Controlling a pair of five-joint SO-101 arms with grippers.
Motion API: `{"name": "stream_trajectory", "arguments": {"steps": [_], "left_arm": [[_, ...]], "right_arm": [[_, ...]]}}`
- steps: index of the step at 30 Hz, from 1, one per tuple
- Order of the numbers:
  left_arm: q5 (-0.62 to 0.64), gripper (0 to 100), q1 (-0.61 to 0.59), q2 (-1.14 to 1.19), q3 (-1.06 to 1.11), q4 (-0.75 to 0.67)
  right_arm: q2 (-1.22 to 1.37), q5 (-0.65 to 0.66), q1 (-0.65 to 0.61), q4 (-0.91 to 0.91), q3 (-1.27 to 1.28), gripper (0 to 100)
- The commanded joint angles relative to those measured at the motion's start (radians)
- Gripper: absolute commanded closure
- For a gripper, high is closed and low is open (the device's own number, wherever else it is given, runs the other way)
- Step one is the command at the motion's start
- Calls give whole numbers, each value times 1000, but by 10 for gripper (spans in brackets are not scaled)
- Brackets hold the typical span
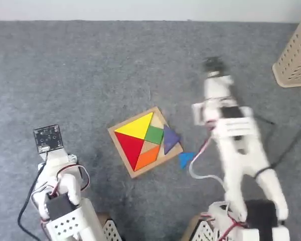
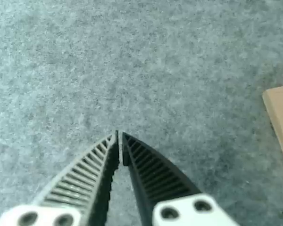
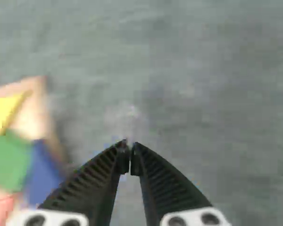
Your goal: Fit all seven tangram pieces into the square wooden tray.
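Fingers pressed together, my right gripper [image 3: 127, 147] hangs near the tray [image 2: 277, 107]. The loose blue triangle [image 1: 185, 159] lies just beside the tray on my side, well apart from my left gripper [image 2: 119, 137], likewise closed.

The left wrist view's edge cuts off the wooden tray [image 2: 277, 108], which the right wrist view blurs.

The left gripper [image 2: 119, 137] is seen with its jaws pressed together, and the left arm [image 1: 57, 193] is folded back close behind it. The right gripper [image 3: 129, 145] is likewise closed, and the right arm [image 1: 233, 135] is stretched forward behind it.
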Motion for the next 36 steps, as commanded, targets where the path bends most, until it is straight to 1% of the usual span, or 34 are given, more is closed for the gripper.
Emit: {"name": "stream_trajectory", "arguments": {"steps": [1,7,9,11,12,13,17,19,20,21,22,23,24,27,28,29,33,34,35,36], "left_arm": [[14,987,5,-8,-8,6],[14,987,5,-8,-8,6],[14,987,5,-8,-8,6],[14,987,5,-8,-8,6],[14,987,5,-8,-8,6],[14,987,5,-8,-8,6],[14,987,5,-8,-8,6],[14,987,5,-8,-8,6],[14,987,5,-8,-8,6],[14,987,5,-8,-8,6],[14,987,5,-8,-8,6],[14,987,5,-8,-8,6],[14,987,5,-8,-8,6],[14,987,5,-8,-8,6],[14,987,5,-8,-8,6],[14,987,5,-8,-8,6],[14,987,5,-8,-8,6],[14,987,5,-8,-8,6],[14,987,5,-8,-8,6],[14,987,5,-8,-8,6]], "right_arm": [[-82,114,206,120,-180,992],[-10,334,475,216,-393,992],[62,402,538,222,-431,992],[142,483,559,255,-459,980],[179,517,559,291,-476,953],[213,542,556,329,-494,905],[275,568,565,443,-598,627],[278,595,567,512,-647,519],[280,606,565,544,-667,489],[280,618,565,575,-687,485],[283,632,564,607,-706,509],[285,641,564,631,-720,558],[286,640,565,648,-727,637],[286,637,572,656,-736,944],[286,640,567,653,-738,998],[286,638,565,665,-738,968],[286,557,567,719,-735,641],[286,571,567,727,-729,633],[286,589,565,731,-720,693],[286,594,565,728,-710,794]]}}
